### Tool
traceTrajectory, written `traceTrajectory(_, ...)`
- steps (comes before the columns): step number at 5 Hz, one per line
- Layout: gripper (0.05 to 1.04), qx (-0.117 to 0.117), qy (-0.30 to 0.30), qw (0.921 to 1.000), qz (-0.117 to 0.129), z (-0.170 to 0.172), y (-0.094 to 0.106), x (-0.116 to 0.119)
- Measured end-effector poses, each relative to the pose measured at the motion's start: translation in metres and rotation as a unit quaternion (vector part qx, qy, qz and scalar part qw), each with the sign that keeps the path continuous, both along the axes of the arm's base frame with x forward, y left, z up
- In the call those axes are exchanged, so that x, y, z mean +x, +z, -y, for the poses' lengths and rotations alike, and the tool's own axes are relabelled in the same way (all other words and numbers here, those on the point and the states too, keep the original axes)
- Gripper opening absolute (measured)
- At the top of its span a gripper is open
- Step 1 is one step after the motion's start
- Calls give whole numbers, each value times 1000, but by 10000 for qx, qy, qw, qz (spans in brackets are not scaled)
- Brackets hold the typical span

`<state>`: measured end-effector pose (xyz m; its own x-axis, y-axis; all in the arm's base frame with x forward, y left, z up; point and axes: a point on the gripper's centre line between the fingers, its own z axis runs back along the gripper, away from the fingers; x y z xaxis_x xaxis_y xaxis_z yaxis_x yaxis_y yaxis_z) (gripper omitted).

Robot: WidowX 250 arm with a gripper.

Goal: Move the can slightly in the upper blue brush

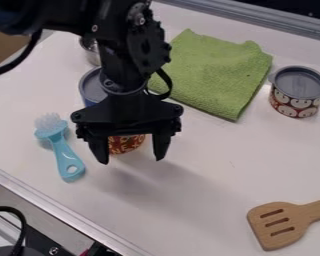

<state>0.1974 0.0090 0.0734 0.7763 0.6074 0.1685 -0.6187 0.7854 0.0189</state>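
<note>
While my claw (pixel 131 159) hangs spread by the orange can (pixel 126 145), an off-centre squeeze could shove it left into the blue brush (pixel 64 154)!

Wide lane on white surface (pixel 223 160) between green cloth (pixel 209 70) and slotted wooden spatula (pixel 276 227). Narrow gap, pincer (pixel 131 160) to light-blue plastic brush (pixel 61 145). Behind pincer: round can, blue above (pixel 90 90), red patterned below (pixel 126 144).
</note>
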Motion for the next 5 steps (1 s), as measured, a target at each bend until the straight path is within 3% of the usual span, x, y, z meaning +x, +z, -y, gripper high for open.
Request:
traceTrajectory(1,999,83,52,9999,59,-5,-3,5)
traceTrajectory(2,999,21,-152,9997,199,-17,4,14)
traceTrajectory(3,999,57,-115,9990,422,-26,5,20)
traceTrajectory(4,999,173,235,9980,561,-32,2,29)
traceTrajectory(5,999,303,958,9931,608,-43,-3,42)
